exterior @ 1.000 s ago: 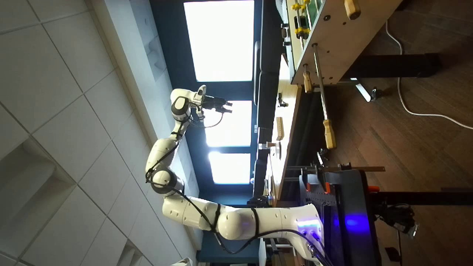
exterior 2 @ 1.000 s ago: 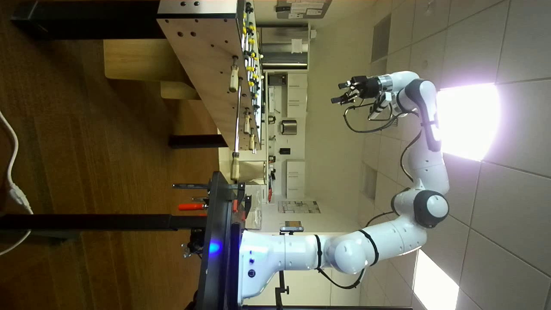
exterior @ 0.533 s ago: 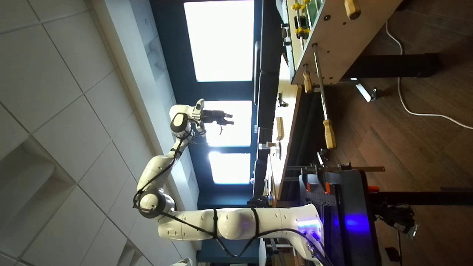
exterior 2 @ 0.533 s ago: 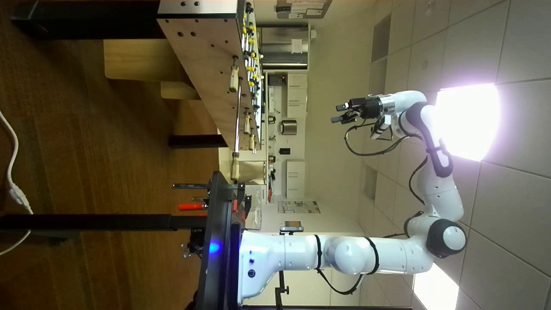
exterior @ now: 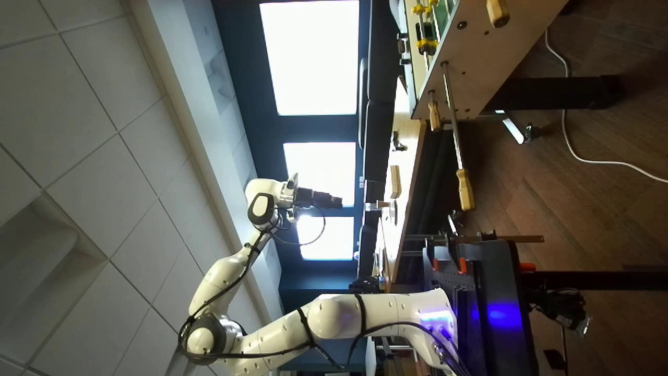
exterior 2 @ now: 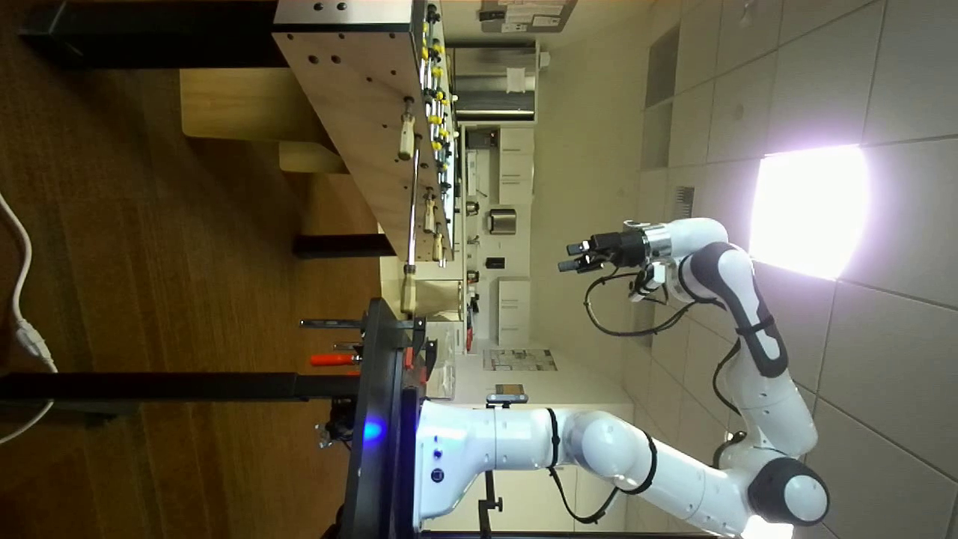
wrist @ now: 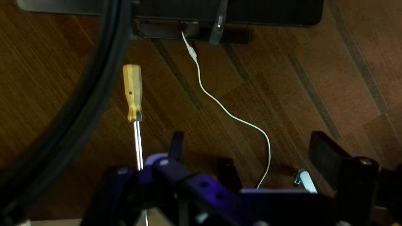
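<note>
Colleague: Begin at the centre. Which object is nearest?

Operator: By my judgement, the wooden handle (wrist: 133, 91) on its metal rod (wrist: 138, 141). It lies below my gripper (wrist: 248, 138) and well apart from it, toward the left edge of the wrist view.

Colleague: And the state of the gripper?

Operator: Wide. Its fingers (wrist: 325, 149) stand far apart and hold nothing; seen through the gap, the white cable (wrist: 234, 116) lies on the floor (wrist: 276, 103), well beneath.

Colleague: What has just changed?

Operator: Over the past second I have drawn the gripper inward, toward the base (exterior 2: 464, 438) of the arm (exterior 2: 767, 400), and slightly lower; the elbow (exterior 2: 793, 494) has swung back. Compare both exterior views, which lie on their sides: the gripper now stands closer to a place above the wooden handle, which itself has not moved. My reading is that the sideways offset has narrowed, while the remaining height rules out any contact.

Colleague: Continue outward.

Operator: Next, the table-football table (exterior: 490, 57), from whose side the metal rod projects. Beyond it, the black stand (exterior 2: 368, 479) bearing the arm, with a red-orange clamp handle (exterior 2: 334, 360) near its edge. Outermost, in an exterior view, a pale wooden desk (exterior: 412, 136) before bright windows (exterior: 315, 57).
</note>
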Robot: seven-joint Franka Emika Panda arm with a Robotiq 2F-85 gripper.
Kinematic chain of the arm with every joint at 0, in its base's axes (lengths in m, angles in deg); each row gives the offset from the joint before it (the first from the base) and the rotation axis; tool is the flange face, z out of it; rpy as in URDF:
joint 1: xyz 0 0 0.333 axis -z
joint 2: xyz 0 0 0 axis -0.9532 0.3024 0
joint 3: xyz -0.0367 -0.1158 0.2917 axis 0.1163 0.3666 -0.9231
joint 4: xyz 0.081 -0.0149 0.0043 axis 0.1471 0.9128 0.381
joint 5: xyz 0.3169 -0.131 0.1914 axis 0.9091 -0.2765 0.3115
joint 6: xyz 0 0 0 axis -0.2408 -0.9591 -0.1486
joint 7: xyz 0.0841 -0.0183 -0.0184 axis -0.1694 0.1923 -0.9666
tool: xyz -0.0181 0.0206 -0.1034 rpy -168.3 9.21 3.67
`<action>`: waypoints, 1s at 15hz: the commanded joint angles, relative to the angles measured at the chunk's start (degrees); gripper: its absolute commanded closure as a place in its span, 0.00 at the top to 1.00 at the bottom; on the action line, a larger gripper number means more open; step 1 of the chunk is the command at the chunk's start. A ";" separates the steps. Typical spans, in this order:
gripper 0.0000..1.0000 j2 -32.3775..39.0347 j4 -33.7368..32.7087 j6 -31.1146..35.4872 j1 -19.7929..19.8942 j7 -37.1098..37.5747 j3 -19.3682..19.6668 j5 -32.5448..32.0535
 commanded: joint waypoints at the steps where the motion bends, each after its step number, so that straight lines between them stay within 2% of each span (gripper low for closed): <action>1: 1.00 -14.22 13.16 2.93 -0.06 -3.90 2.25 2.85; 4: 1.00 -22.81 22.22 2.86 0.86 -8.33 4.44 0.68; 5: 1.00 -25.34 21.53 -0.92 1.70 -9.35 5.04 -1.18; 6: 1.00 -24.91 19.40 -3.65 2.87 -10.34 5.81 -3.24; 8: 1.00 -28.97 20.18 -9.25 5.21 -11.46 8.21 -5.83; 12: 1.00 -28.83 19.94 -10.13 6.80 -16.75 12.73 -7.58; 15: 1.00 -24.42 20.12 -6.91 5.16 -21.17 14.69 -6.30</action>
